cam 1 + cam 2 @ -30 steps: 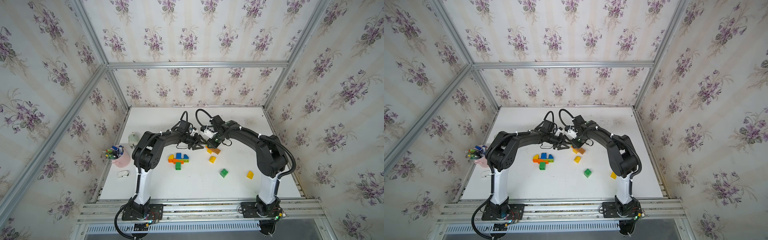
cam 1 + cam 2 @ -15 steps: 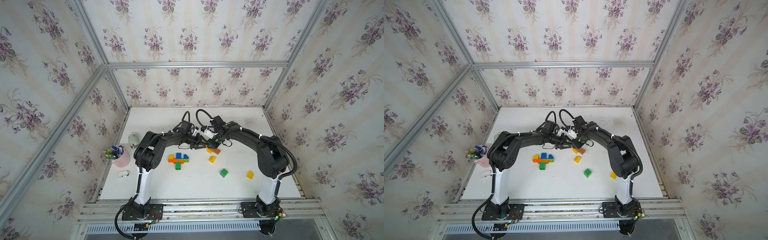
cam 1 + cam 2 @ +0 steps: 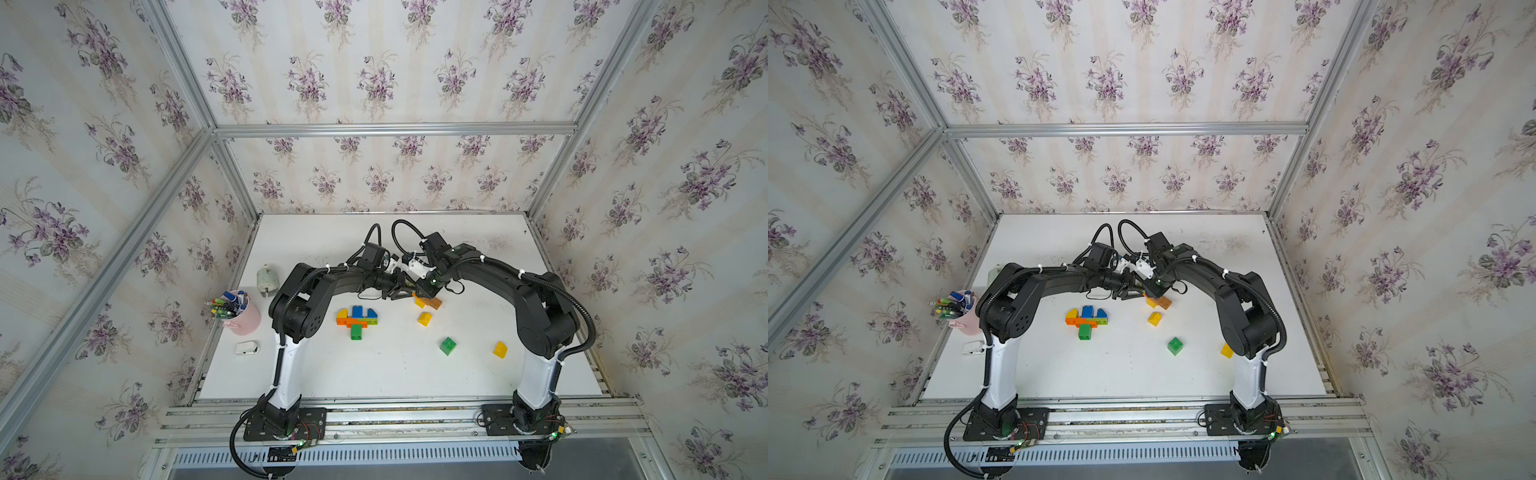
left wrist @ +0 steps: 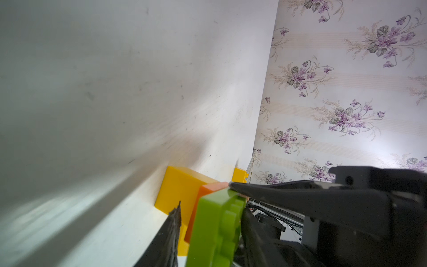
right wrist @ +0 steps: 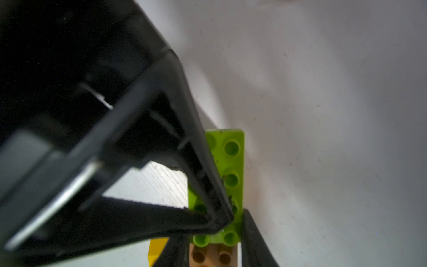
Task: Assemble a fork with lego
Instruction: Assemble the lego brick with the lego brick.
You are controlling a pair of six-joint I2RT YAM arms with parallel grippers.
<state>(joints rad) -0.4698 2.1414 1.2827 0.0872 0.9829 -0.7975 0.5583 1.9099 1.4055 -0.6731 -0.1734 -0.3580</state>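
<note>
Both grippers meet at the middle back of the table, over a brown brick [image 3: 435, 304] and a yellow brick [image 3: 419, 302]. My right gripper [image 5: 215, 240] is shut across the width of a flat lime plate [image 5: 232, 148], whose end sits on the brown brick [image 5: 212, 256]. The lime plate [image 4: 215, 231] also stands between the fingers of my left gripper [image 4: 211, 208]. One finger lies against its studs. A thin gap shows at the other, so that grip is unclear. A partly built piece [image 3: 357, 318] of orange, blue, yellow and green bricks lies left of centre.
Loose bricks lie toward the front: yellow [image 3: 424, 318], green [image 3: 448, 345] and yellow [image 3: 500, 349]. On the left edge stand a pink cup of markers [image 3: 241, 318], a pale canister [image 3: 266, 278] and a small white object [image 3: 247, 348]. Papered walls enclose three sides of the table.
Both grippers stay together at the same spot over the brown brick, with only a slight shift of the left one. No brick on the table has moved.
</note>
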